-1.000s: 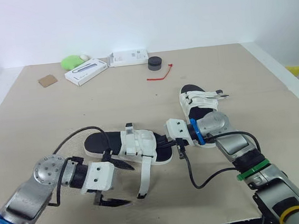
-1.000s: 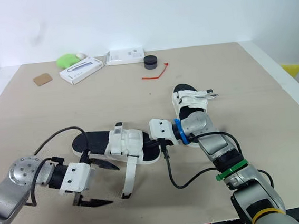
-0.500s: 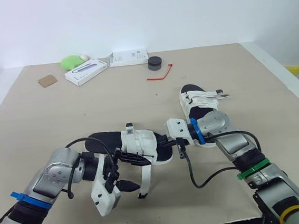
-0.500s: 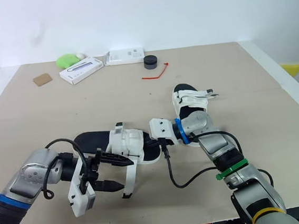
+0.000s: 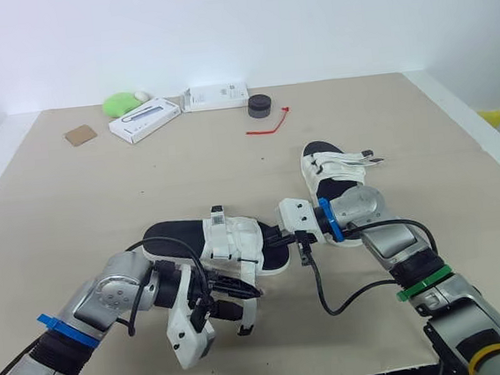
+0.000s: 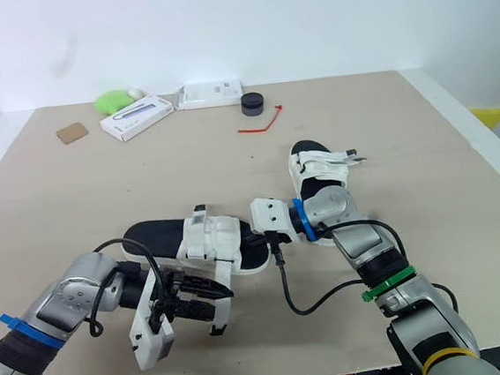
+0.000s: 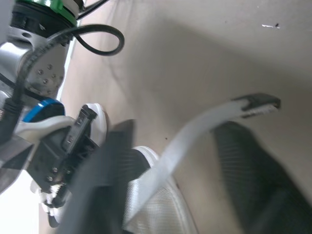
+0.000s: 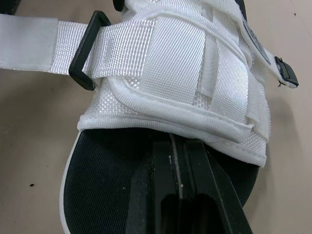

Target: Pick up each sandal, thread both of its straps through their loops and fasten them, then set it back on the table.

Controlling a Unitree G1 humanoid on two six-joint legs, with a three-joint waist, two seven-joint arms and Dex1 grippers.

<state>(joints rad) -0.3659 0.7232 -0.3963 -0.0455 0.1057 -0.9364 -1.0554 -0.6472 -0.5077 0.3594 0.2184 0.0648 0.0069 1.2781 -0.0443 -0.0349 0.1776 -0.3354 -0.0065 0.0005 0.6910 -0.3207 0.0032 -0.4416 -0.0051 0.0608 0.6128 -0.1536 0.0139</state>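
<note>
the left gripper [image 5: 236, 297] is swinging in from the bare worktop [image 5: 76, 222] where it was lying a second ago, and is now bracketing the loose strap [image 7: 195, 131] of the near sandal [image 5: 210, 237]. its fingers [image 7: 243, 165] are closing, one on each side of the strap, with the black strap tip lying on the worktop just past them. the near sandal is resting flat near the front edge. at its right end the right gripper [image 5: 275, 236] is staying clenched on the edge of the sole, unchanged, steadying the sandal. the far sandal [image 5: 329, 166] is lying behind the right arm, untouched. the reach looks finished, so feeding the strap to its loop is probably next; no fastening is done yet.
</note>
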